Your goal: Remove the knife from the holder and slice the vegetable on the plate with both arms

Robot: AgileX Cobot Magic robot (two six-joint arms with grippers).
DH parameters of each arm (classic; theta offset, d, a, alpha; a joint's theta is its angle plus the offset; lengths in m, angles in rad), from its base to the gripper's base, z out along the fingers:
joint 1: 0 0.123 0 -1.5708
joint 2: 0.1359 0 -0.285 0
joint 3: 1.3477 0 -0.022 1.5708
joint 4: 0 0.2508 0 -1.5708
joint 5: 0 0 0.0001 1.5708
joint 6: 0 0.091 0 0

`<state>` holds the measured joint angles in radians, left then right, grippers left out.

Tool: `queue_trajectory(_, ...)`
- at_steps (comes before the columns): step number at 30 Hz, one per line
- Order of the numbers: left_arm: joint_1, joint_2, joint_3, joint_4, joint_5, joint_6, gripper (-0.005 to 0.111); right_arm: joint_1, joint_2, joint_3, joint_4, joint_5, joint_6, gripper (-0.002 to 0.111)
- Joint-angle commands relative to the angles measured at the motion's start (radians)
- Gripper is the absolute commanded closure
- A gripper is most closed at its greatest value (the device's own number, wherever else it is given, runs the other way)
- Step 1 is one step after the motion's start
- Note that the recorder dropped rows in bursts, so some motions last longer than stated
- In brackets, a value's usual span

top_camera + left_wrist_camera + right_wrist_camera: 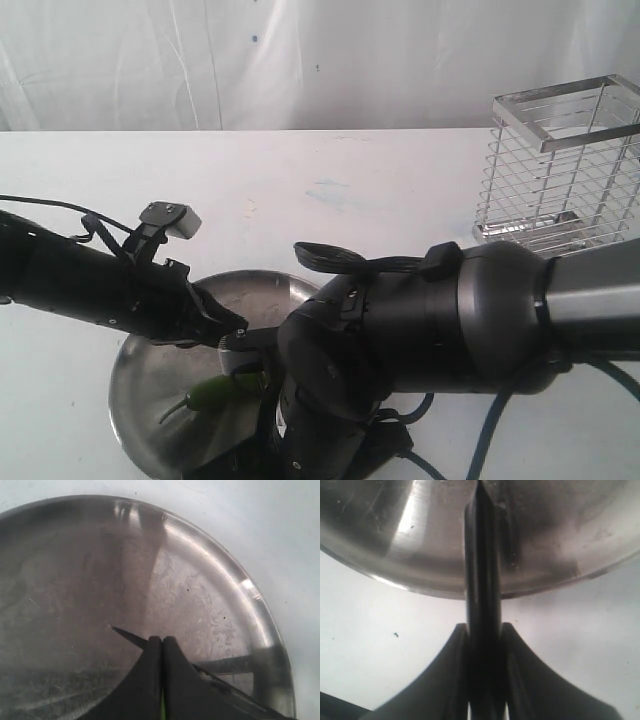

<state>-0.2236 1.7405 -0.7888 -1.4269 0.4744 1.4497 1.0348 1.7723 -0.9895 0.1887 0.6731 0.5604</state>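
The steel plate (140, 370) lies at the table's front, left of centre. On it lies the green vegetable (215, 392), stem to the left. My left gripper (232, 330) reaches in from the left just above it, shut. In the left wrist view the gripper (162, 639) hangs over the plate (75, 570) with a green sliver in the slit between its fingers, and the knife (129, 635) passes beneath them, tip showing. My right gripper (483, 630) is shut on the knife (482, 570), whose blade points over the plate's rim (380, 540). In the exterior view the right gripper's fingers are out of frame, below the bottom edge.
The chrome wire holder (560, 165) stands at the back right with nothing showing inside. My bulky right arm (450, 320) fills the front right and covers part of the plate. White table spreads behind the plate, with a white curtain beyond.
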Motion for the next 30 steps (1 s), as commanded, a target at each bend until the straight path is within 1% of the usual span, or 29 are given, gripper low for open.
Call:
queue_trajectory(1,0.003,-0.002,0.007,-0.094,0.025,-0.012,0.107,0.004,0.001,0.002,0.000,-0.001,-0.007,0.108)
queue_trajectory(3,0.003,-0.002,0.007,-0.177,0.062,0.039,0.107,0.004,0.001,0.002,0.000,-0.001,-0.007,0.108)
queue_trajectory(4,0.003,-0.002,0.007,-0.188,0.092,0.093,0.107,0.004,0.001,0.002,0.000,-0.001,-0.007,0.108)
queue_trajectory(7,0.003,0.003,0.007,-0.188,0.068,0.098,0.107,0.004,0.001,0.002,0.000,-0.001,-0.007,0.108)
queue_trajectory(13,0.003,0.118,0.007,-0.188,0.071,0.124,0.107,0.004,0.001,0.002,0.001,0.003,-0.007,0.108)
queue_trajectory(18,0.003,0.154,0.007,-0.177,0.050,0.087,0.107,0.004,0.001,0.002,0.002,0.005,-0.007,0.108)
queue_trajectory(21,0.003,0.154,0.007,-0.127,-0.016,0.010,0.107,0.004,0.001,0.002,0.002,0.008,-0.007,0.108)
queue_trajectory(23,0.003,0.154,0.007,-0.087,-0.033,-0.043,0.107,0.004,0.001,0.002,0.002,0.008,-0.007,0.108)
queue_trajectory(26,0.003,0.154,0.007,-0.059,-0.030,-0.066,0.107,0.004,0.001,0.002,-0.002,0.007,-0.007,0.108)
queue_trajectory(30,0.003,0.154,0.007,-0.048,0.014,-0.067,0.107,0.004,0.006,0.002,-0.007,0.000,-0.007,0.108)
